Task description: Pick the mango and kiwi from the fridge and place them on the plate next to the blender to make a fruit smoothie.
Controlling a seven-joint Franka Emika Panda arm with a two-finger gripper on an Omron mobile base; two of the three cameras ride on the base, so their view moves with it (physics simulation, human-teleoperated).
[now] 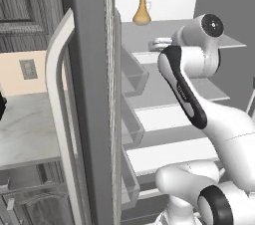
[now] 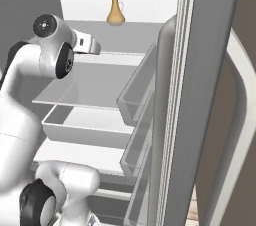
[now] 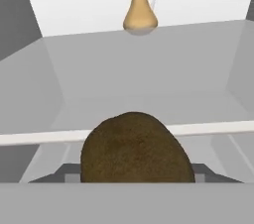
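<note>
Kiwi stage of the task: the brown fruit sits close between the dark fingertips of the tool, apparently gripped, inside the open fridge near a shelf edge. Plate delivery remains. Arm reaches forward at upper-shelf height, toward the amber bottle.

Kiwi cut off at the hand view's lower edge, fingertips visible on both sides of it; jug cropped at the top.
</note>
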